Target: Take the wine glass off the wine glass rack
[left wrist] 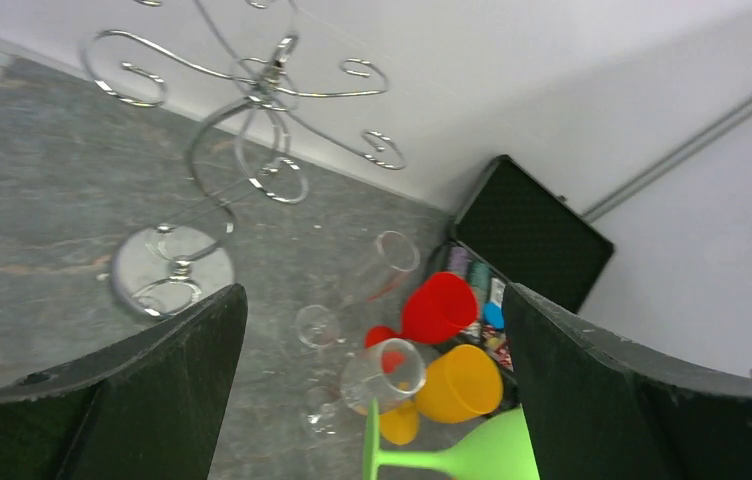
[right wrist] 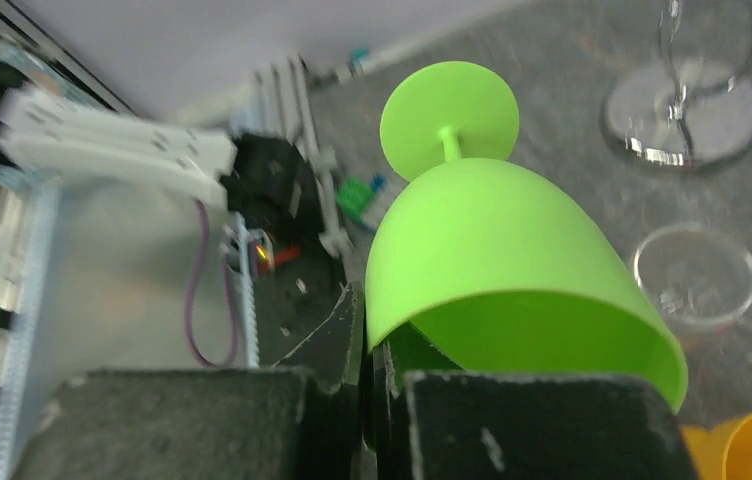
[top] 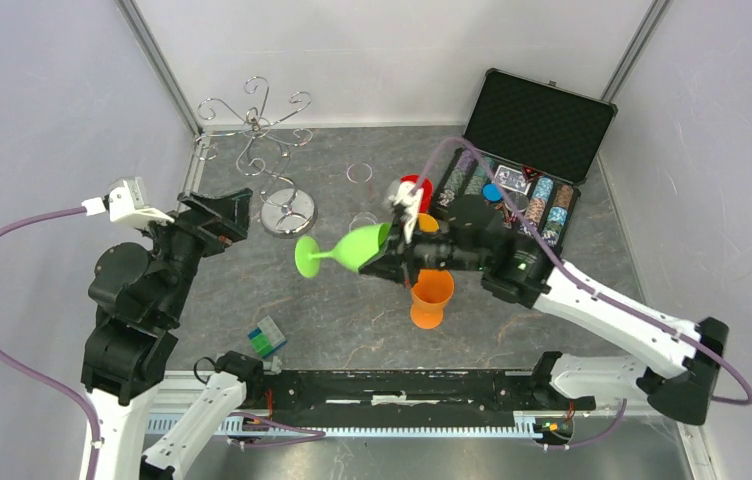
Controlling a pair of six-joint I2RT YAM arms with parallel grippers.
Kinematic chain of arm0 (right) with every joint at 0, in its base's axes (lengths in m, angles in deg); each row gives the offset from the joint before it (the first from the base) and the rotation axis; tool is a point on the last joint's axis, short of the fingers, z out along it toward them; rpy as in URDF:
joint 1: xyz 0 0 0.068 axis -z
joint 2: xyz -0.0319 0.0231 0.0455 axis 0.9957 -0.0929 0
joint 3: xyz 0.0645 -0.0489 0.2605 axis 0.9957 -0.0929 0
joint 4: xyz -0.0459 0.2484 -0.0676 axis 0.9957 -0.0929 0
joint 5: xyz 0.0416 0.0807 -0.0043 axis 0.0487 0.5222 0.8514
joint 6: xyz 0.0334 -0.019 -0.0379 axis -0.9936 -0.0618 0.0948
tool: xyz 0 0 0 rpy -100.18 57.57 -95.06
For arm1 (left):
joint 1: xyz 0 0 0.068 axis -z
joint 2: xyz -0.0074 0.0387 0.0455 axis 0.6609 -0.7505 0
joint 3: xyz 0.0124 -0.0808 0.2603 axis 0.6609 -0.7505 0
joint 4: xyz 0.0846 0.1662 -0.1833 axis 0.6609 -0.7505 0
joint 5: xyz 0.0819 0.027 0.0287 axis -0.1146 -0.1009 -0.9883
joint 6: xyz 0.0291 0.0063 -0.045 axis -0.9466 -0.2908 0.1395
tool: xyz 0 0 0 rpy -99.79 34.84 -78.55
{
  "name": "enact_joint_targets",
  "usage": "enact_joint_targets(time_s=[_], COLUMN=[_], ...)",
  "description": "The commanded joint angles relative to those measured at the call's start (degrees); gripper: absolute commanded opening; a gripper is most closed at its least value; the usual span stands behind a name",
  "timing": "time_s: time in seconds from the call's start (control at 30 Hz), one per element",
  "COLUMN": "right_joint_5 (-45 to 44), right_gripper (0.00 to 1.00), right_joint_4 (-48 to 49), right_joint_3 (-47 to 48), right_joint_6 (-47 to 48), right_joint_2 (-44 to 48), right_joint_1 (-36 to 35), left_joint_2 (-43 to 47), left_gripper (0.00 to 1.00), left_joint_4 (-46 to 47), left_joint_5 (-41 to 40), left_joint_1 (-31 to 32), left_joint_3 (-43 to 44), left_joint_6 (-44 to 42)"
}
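The silver wire wine glass rack (top: 262, 130) stands at the back left on its round mirrored base (top: 287, 213); no glass shows on its arms. It also shows in the left wrist view (left wrist: 262, 90). My right gripper (top: 392, 255) is shut on the rim of a green wine glass (top: 347, 250) and holds it on its side above the table, foot pointing left towards the rack base. In the right wrist view the jaws (right wrist: 372, 330) pinch the green bowl (right wrist: 492, 250). My left gripper (top: 222, 215) is open and empty, just left of the rack base.
A red glass (top: 415, 188), an orange glass (top: 432, 297) and clear glasses (top: 359, 173) sit around the table's middle. An open black case (top: 527, 140) of chips stands at the back right. A small coloured cube (top: 267, 337) lies near the front left.
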Motion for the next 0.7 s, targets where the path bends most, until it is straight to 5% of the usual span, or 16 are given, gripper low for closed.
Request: enact_joint_targets(time_s=[0.0, 0.33, 0.67], right_joint_5=[-16.41, -39.50, -37.58], right_gripper=[0.00, 0.05, 0.11], right_joint_4=[-19.44, -34.99, -41.51], right_joint_3=[4.42, 15.33, 19.57], right_joint_6=[13.60, 21.09, 23.23], right_joint_2=[-5.85, -22.11, -27.86], right_joint_1=[-6.00, -18.78, -20.23], left_joint_2=[0.75, -0.60, -1.48], left_gripper=[1.00, 1.00, 1.00], left_joint_4=[-2.98, -7.41, -7.32], left_joint_5=[-6.68, -6.90, -5.40], left_joint_1=[0.00, -0.01, 0.02], left_joint_3=[2.77, 4.93, 4.31], left_joint_6=[-7.46, -10.21, -11.52])
